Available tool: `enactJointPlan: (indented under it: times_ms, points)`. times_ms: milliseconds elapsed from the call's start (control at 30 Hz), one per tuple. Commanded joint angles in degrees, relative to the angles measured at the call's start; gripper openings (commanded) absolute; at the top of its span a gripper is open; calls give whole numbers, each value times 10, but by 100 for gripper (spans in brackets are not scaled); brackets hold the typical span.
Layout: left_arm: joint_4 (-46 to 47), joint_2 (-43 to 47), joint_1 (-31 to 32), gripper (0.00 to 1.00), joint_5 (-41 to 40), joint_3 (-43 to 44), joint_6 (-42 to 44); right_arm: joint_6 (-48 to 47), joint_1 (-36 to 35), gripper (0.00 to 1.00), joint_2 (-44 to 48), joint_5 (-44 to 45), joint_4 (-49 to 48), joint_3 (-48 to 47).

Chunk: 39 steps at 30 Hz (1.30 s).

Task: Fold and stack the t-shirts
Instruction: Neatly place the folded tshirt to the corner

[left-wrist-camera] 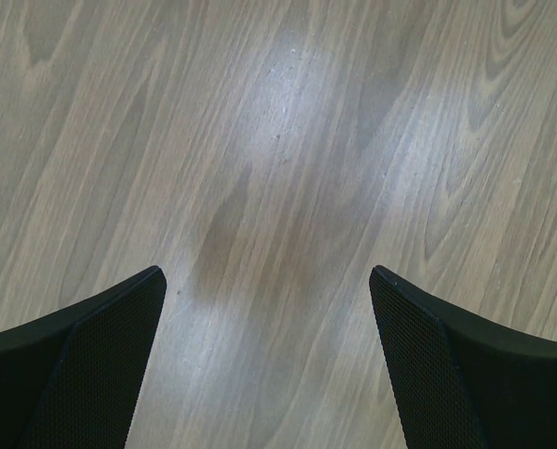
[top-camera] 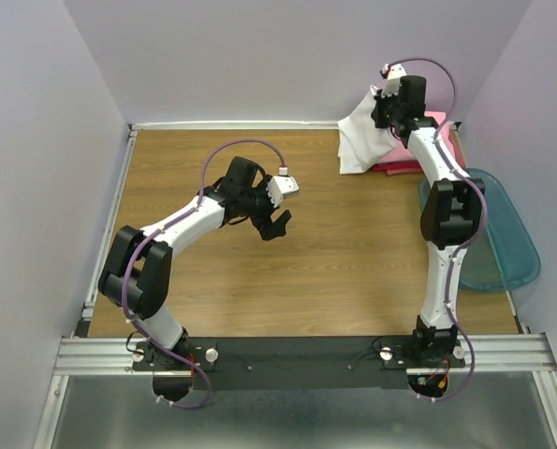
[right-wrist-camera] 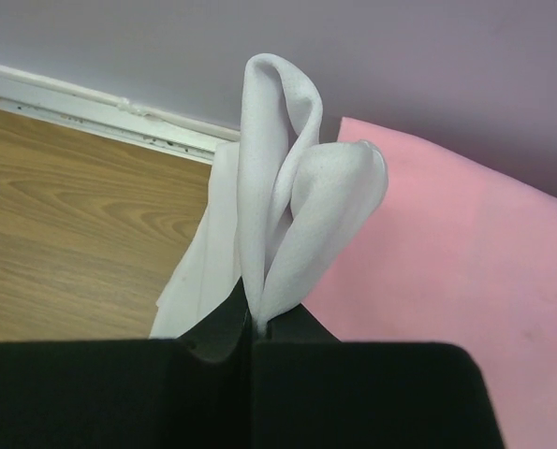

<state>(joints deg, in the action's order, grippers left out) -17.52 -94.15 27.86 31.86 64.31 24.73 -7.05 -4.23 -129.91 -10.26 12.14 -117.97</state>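
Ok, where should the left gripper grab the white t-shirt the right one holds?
Probably the white t-shirt's free lower corner, from the left over the table: the right gripper pinches its top and pink shirts crowd its right.

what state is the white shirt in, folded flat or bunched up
Bunched up: the white shirt hangs in loose folds from the right arm's shut jaws, by the pink shirt.

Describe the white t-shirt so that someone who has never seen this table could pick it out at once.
Start at the far right corner of the wooden table, just beyond the teal bin. There a pink folded t-shirt lies flat. The white t-shirt is the only white cloth, bunched and hanging from the shut right gripper at the pink one's left edge.
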Motion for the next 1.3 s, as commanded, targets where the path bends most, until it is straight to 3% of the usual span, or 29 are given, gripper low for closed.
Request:
enactJointPlan:
  times_ms: [0,800,1267]
  points:
    - [19,17,1,98,8,-5,-6,-8,12,1,56,7,23,-31]
    - [17,18,1,98,10,-9,4,48,26,1,79,-38,76,-107]
    - [12,14,0,98,11,-8,8,47,33,0,79,-35,90,-89]
